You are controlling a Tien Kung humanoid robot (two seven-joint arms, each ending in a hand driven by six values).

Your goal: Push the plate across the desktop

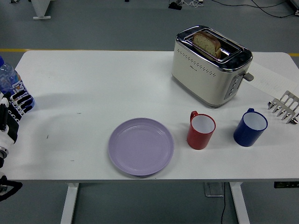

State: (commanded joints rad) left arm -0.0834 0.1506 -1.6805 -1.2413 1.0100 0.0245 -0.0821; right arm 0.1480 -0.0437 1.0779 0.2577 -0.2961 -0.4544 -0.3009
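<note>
Fingers of the left hand are straight and a little spread, and they hold nothing. That hand sits at the far left edge of the worktop, just in front of a bottle. It is well apart from the plate, so no push has started. The right hand is not in view.

The plate is light purple and lies flat near the front edge, about in the middle. It is empty, so nothing can fall off it when it slides.

Just to its right stands a red cup, close to the plate but not touching. A blue cup stands farther right. Behind them is a toaster with bread sticking out of the top. A small metal rack lies at the right edge.

The part of the worktop between the bottle and the toaster is bare. That looks like the best way for the plate to go, since a push to the right would likely bump the red cup. The hand is on its side by the bottle, not yet set to press on the rim and slide the plate. First it has to reach across to it.
</note>
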